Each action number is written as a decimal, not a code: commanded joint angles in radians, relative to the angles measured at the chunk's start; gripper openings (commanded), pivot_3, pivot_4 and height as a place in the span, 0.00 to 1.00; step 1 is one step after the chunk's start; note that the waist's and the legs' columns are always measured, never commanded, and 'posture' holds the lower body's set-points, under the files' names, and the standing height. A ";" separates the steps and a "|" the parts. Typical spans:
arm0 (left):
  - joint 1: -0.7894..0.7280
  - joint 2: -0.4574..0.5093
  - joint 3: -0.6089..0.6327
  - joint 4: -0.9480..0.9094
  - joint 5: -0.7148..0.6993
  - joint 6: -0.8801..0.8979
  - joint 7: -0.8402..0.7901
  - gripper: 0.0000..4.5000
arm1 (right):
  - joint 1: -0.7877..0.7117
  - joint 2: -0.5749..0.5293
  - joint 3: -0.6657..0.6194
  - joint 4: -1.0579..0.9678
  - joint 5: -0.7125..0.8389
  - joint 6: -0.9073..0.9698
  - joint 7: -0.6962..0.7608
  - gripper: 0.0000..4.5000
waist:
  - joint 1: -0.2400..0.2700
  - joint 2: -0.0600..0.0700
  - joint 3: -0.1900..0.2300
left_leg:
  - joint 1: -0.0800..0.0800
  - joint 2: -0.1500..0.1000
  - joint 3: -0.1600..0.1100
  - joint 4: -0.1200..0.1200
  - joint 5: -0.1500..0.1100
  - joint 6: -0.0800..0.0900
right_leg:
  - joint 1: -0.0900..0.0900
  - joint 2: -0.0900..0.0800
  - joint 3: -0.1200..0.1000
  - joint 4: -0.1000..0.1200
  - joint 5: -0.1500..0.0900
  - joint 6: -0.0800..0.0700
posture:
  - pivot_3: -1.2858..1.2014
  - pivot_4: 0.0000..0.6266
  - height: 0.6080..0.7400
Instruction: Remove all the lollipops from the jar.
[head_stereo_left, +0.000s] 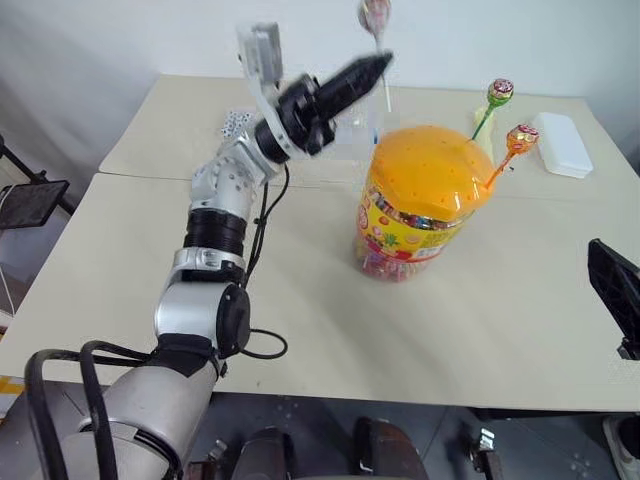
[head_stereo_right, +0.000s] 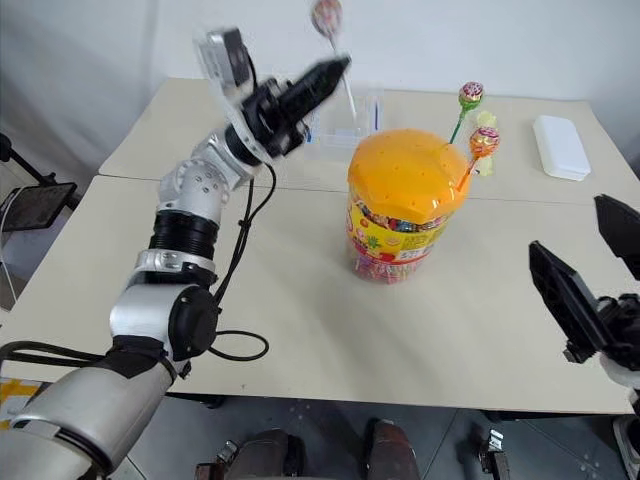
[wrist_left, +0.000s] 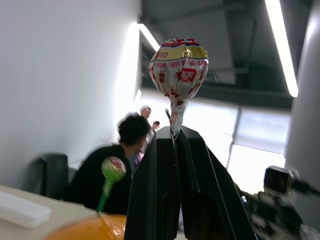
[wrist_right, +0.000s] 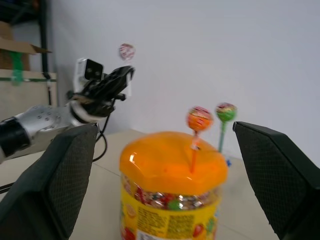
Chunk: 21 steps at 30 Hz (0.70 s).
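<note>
Lollipops: pink one (head_stereo_left: 375, 14) pinched in the left fingers (head_stereo_left: 372, 66), two in the jar (head_stereo_left: 425, 190); right fingers (wrist_right: 270, 170) wide apart, empty.

The jar (head_stereo_left: 412, 215) has a glossy orange plastic lid (head_stereo_left: 432, 165) catching a highlight over clear plastic walls and a shiny printed label. The 3 lollipops (wrist_left: 179, 67) wear crinkled, glossy printed wrappers. The table (head_stereo_left: 480, 330) looks matt and smooth. The left gripper (head_stereo_left: 375, 65) has matt black fingers; its arm shows brushed silver metal.
</note>
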 joint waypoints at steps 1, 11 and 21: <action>0.045 0.142 -0.013 -0.065 0.073 0.015 0.081 0.01 | -0.026 -0.076 0.039 -0.009 -0.006 0.031 0.049 1.00 | -0.004 0.000 0.000 | 0.000 0.000 0.000 0.000 0.000 0.000 | 0.000 0.000 0.001 0.000 0.000 0.000 | 0.52 0.24 1.00; 0.556 0.649 -0.208 -0.423 0.378 0.174 0.191 0.01 | 0.014 -0.195 0.068 0.150 -0.153 0.074 0.281 1.00 | 0.000 -0.003 0.002 | 0.000 -0.001 -0.003 0.001 0.000 0.000 | -0.001 0.000 0.000 0.002 0.000 0.000 | 0.52 0.24 1.00; 0.907 0.808 -0.149 -0.623 0.387 0.331 0.240 0.11 | 0.019 -0.212 0.060 0.212 -0.201 0.089 0.406 1.00 | 0.003 -0.003 0.002 | 0.001 0.000 -0.002 0.000 0.000 -0.001 | -0.001 0.000 0.002 0.002 0.000 0.000 | 0.52 0.24 1.00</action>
